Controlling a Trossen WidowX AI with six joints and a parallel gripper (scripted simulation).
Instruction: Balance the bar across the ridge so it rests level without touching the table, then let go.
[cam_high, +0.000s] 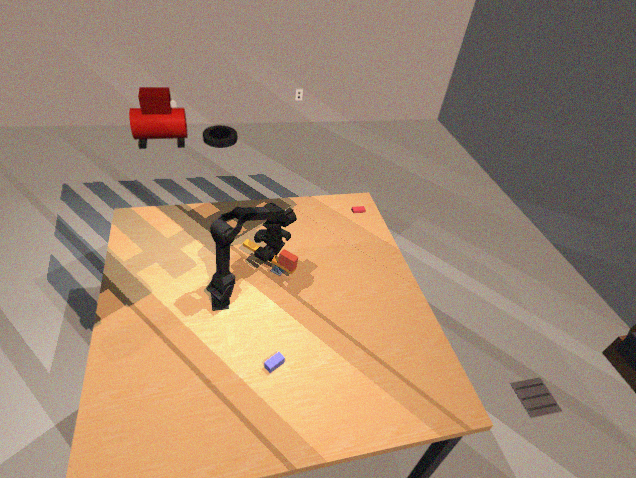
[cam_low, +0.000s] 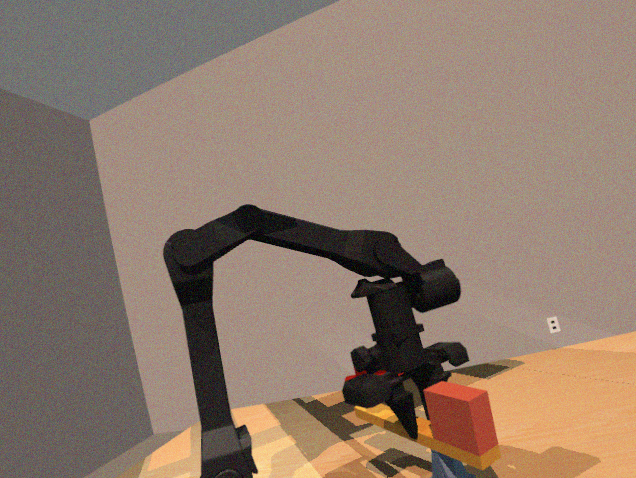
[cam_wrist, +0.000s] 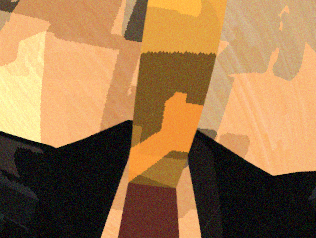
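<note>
Black two-fingered gripper clamped on long flat yellow bar, mid-length; blue ridge lies beneath the end carrying the red block; balance presumably turns on that offset

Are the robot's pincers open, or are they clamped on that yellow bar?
Clamped: in the wrist view the gripper's black fingers press both sides of the yellow bar.

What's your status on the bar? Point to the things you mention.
Tool (cam_high: 266, 255) (cam_low: 417, 429) (cam_wrist: 161, 132) shut on yellow bar (cam_high: 250, 245) (cam_low: 372, 414) (cam_wrist: 182, 30). Red block (cam_high: 287, 260) (cam_low: 455, 418) (cam_wrist: 149, 212) on one end. Blue ridge (cam_high: 278, 270) (cam_low: 447, 466) beneath, contact unclear.
</note>
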